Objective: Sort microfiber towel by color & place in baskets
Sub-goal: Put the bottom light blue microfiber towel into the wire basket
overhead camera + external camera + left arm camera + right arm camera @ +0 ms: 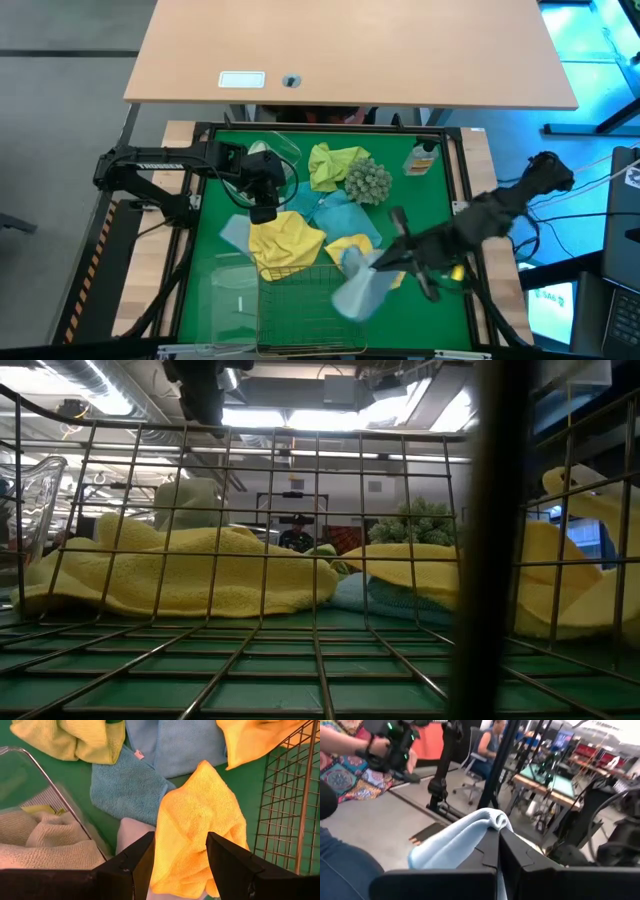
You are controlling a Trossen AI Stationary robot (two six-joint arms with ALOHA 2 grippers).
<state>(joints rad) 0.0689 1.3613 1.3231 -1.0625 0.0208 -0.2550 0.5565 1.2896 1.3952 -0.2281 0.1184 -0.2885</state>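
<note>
High view, towel in hand: I saw a pale blue towel (358,292) hanging from my right gripper (385,262), lifted over the right end of the gold wire basket (300,315).
Right fingers: pinched together on that blue cloth (457,842), a fold bunched above the tips.
Left gripper (263,212): it hovered high above a bright yellow towel (285,240), beside the basket's far edge.
Left fingers (232,862): spread apart, the yellow towel (200,820) showing between them, nothing gripped.
Other towels: a teal one (340,212) and a yellow-green one (333,165) lay on the green mat (440,200).
Clear tub (30,785): it sat close by my left gripper, with pale cloth inside.
Spiky ball (368,182): it touched the yellow-green towel.
Small bottle (422,158): near the mat's far right corner.
</note>
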